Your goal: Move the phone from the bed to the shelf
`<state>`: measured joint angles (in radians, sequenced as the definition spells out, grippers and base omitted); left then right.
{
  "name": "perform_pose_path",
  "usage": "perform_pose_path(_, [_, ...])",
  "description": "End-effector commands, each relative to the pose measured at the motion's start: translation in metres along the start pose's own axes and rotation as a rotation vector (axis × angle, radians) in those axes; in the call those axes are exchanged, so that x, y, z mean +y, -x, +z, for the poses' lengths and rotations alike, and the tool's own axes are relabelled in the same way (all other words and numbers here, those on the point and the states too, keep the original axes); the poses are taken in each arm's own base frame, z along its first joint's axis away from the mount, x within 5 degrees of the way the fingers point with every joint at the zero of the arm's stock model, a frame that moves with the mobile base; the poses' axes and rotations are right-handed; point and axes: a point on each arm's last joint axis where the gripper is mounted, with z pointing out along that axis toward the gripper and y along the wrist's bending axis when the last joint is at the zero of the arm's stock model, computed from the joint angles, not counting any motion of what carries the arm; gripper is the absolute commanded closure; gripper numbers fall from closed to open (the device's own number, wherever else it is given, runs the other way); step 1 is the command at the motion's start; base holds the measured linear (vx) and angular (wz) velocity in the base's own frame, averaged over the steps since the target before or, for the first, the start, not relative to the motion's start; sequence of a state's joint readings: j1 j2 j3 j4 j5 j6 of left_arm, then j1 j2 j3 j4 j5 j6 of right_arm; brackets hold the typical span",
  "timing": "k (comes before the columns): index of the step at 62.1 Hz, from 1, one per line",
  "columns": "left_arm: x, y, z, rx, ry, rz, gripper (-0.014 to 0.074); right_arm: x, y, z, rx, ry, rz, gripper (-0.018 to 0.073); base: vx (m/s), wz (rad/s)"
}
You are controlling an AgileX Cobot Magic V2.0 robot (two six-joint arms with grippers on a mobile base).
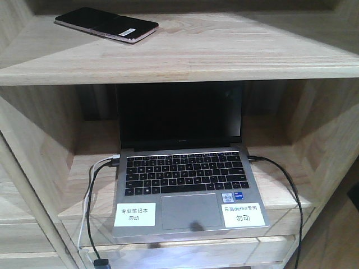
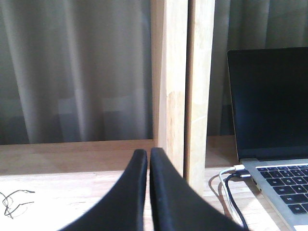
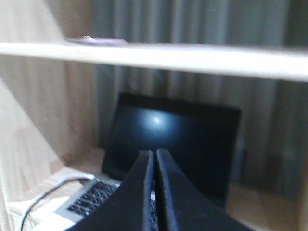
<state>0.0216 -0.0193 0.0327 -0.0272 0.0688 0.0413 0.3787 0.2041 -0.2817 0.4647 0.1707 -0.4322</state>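
Closest to you, both wrist views fill with black fingers: the left gripper [image 2: 148, 156] has its fingers pressed together on nothing, just in front of a wooden upright of the shelf [image 1: 224, 53], and the right gripper [image 3: 154, 156] is likewise closed and empty, facing the lower bay. Beyond them you see the open silver laptop [image 1: 188, 185] on the lower board, cables [image 1: 92, 196] plugged into both sides. Farthest back, the phone [image 1: 106, 24] lies flat on the upper board, toward its left end.
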Motion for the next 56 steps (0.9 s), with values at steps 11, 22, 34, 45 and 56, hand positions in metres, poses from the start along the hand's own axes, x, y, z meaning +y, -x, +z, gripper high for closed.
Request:
perform_pose_path(11, [0.000,0.016,-0.002,-0.107,0.002,-0.019,0.0595,-0.007,0.015,-0.001,-0.092,-0.080,0.022,0.0564,0.00,0.00])
perform_pose_path(22, [0.000,0.016,-0.002,-0.107,0.002,-0.019,0.0595,-0.013,0.014,-0.002,-0.078,-0.176,0.008,0.0564,0.00,0.00])
perform_pose_path(34, [0.000,0.016,-0.002,-0.107,0.002,-0.019,0.0595,-0.024,-0.001,-0.002,-0.030,-0.336,-0.009,0.0564,0.00,0.00])
perform_pose_path(45, [0.000,0.016,-0.002,-0.107,0.002,-0.019,0.0595,-0.032,-0.021,-0.003,0.019,-0.445,-0.011,0.0564,0.00,0.00])
perform_pose_path(56, [0.000,0.016,-0.002,-0.107,0.002,-0.019,0.0595,-0.033,-0.043,-0.011,0.019,-0.504,-0.030,0.0564,0.00,0.00])
